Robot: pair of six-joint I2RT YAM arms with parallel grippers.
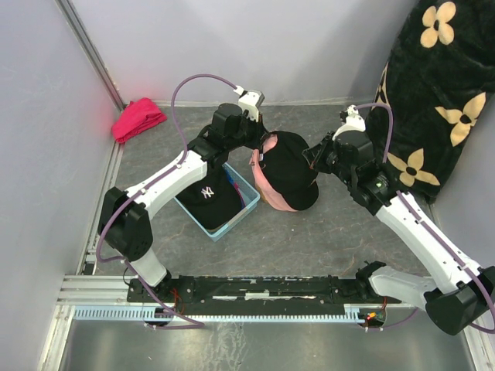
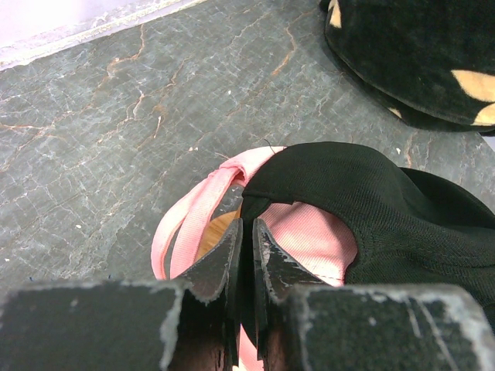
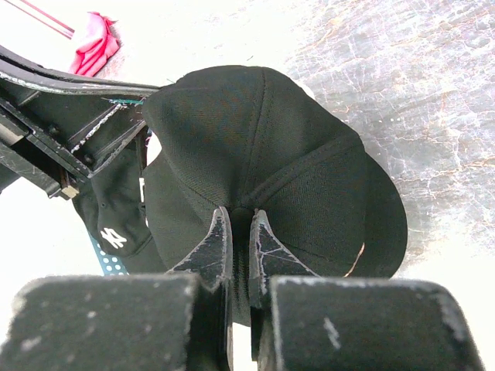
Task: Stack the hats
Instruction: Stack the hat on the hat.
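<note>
**Both arms gripping one cap on a stack at the centre of the table [image 1: 309, 239].**
The plain black cap [image 1: 290, 166] is sitting crown-up on the pink cap [image 1: 277, 204], whose rim and rear strap are showing beneath it. The left gripper [image 2: 247, 247], reaching in from ten o'clock of the pair, is holding its fingers almost together on the black cap's rear edge. The right gripper [image 3: 240, 239], coming in from three o'clock, is pressing its fingers together on a fold of the same cap's crown. At eight o'clock of the pair, just beside it, a blue bin [image 1: 249, 185] is holding a second black cap with a white logo [image 1: 203, 197], along with other items too hidden to identify. A red cloth bundle [image 1: 138, 118] is lying at ten o'clock in the far corner, and a flower-patterned black blanket [image 1: 441, 93] is hanging at two o'clock.
</note>
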